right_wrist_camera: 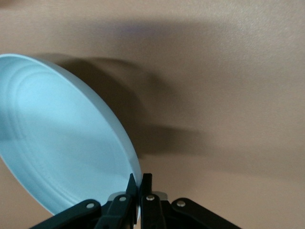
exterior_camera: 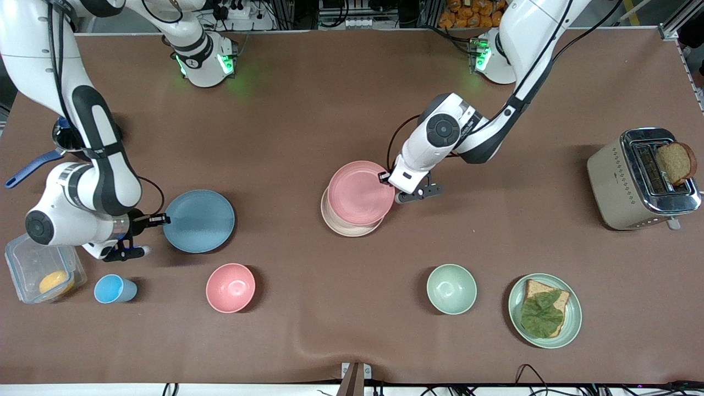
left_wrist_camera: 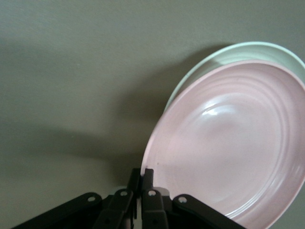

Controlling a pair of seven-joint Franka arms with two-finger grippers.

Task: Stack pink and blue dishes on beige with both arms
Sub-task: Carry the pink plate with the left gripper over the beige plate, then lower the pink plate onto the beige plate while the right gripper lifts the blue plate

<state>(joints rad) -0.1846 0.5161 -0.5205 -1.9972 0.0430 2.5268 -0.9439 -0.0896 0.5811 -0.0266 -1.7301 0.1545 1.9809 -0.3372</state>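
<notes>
Left gripper (exterior_camera: 383, 177) has its jaws closed on the rim of the flat round matte pale pink plate (exterior_camera: 361, 192), held over the flat round matte cream-beige plate (exterior_camera: 347, 224) mid-bench and offset, so a beige crescent shows on the side nearer the front camera. Right gripper (exterior_camera: 165, 220) has its jaws closed on the rim of the flat round matte light blue plate (exterior_camera: 199, 221), toward the right arm's end of the brown bench (exterior_camera: 308, 115). Left wrist view alone shows the pink plate (left_wrist_camera: 228, 143) tilted, concentric rings on its face, above the plate beneath (left_wrist_camera: 238, 52); right wrist view shows the blue plate (right_wrist_camera: 62, 143) tilted off the bench likewise.
</notes>
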